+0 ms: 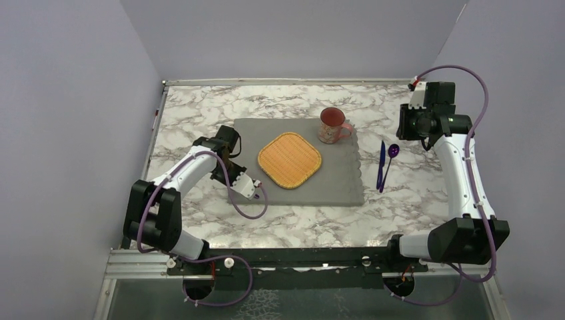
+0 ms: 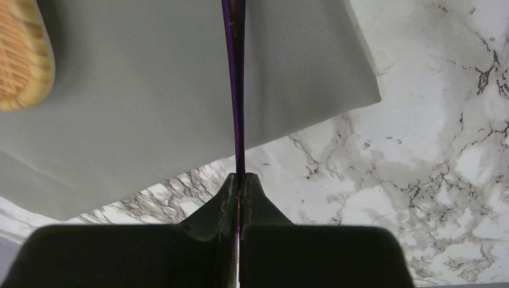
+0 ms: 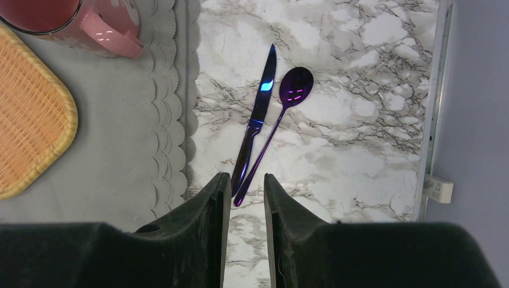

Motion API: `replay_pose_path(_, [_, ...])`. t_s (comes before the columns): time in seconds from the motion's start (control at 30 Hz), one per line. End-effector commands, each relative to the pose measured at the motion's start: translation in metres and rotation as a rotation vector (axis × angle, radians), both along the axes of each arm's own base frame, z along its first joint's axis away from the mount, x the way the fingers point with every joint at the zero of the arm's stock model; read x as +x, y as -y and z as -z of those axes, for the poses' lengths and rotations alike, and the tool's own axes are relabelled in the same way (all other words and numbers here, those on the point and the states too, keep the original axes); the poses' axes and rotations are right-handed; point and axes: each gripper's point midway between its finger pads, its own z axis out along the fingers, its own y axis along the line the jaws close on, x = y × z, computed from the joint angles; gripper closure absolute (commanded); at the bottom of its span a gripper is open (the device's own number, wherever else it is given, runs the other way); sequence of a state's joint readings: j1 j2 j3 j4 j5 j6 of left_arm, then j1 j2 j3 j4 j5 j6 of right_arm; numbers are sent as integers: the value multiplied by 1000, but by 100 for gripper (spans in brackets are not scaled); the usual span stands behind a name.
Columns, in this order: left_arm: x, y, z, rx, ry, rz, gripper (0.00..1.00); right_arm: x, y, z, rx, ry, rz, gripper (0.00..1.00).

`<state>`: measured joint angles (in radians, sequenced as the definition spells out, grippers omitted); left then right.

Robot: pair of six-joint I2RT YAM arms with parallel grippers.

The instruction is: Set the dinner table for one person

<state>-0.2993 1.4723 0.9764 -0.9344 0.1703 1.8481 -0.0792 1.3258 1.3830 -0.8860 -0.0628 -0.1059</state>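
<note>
Item 1, table (image 1: 300,223): white-and-grey marble top with metal edging, lying beneath both grippers and carrying everything listed below. Item 2, left gripper (image 2: 240,177): jaws pressed together on a purple utensil (image 2: 235,90), a thin strip seen edge-on that runs straight out ahead of the fingertips; its kind cannot be told. Below this gripper is marble, and the utensil's far length passes over the mat. Item 3, mat (image 1: 333,180): grey cloth with a scalloped right edge, flat on the table, ahead and to the right of the left gripper. Item 4, plate (image 1: 290,160): orange, woven, rounded square, on the mat, ahead and to the right of the left gripper. Item 5, mug (image 1: 332,125): pink, upright, handle towards the right gripper, on the mat's far right corner. Item 6, right gripper (image 3: 247,180): jaws a narrow gap apart, nothing between them, raised above bare marble to the right of the mat. Item 7, knife (image 3: 259,120): purple, flat on the marble just ahead of the right fingertips, blade pointing away. Item 8, spoon (image 3: 298,86): purple, just right of the knife, bowl away, handles meeting at the near end below the fingertips.
</note>
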Motion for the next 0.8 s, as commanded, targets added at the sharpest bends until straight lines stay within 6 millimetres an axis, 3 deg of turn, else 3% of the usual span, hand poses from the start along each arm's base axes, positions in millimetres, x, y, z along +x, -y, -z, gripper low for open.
replay_pose_path(0.0, [-8, 16, 6, 37, -27, 106, 100, -2, 4, -8, 4, 13, 35, 69])
replay_pose_path(0.37, [-1, 32, 13, 56, -29, 113, 100, -10, 5, -10, -9, 15, 36, 68])
replay_pose_path(0.5, [6, 41, 1, 1, -7, 52, 71, -9, 3, -10, 1, 13, 26, 68])
replay_pose_path(0.53, [7, 44, -3, -12, -2, 41, 44, -9, 2, -9, 3, 13, 24, 68])
replay_pose_path(0.57, [9, 46, -6, -26, 3, 23, 29, -9, 1, -9, 7, 11, 22, 68])
replay_pose_path(0.6, [10, 48, -9, -38, 6, 4, 25, -9, 1, -9, 9, 12, 21, 68])
replay_pose_path(0.77, [17, 62, -29, -136, 19, -111, 25, -10, 0, -8, 11, 13, 17, 68])
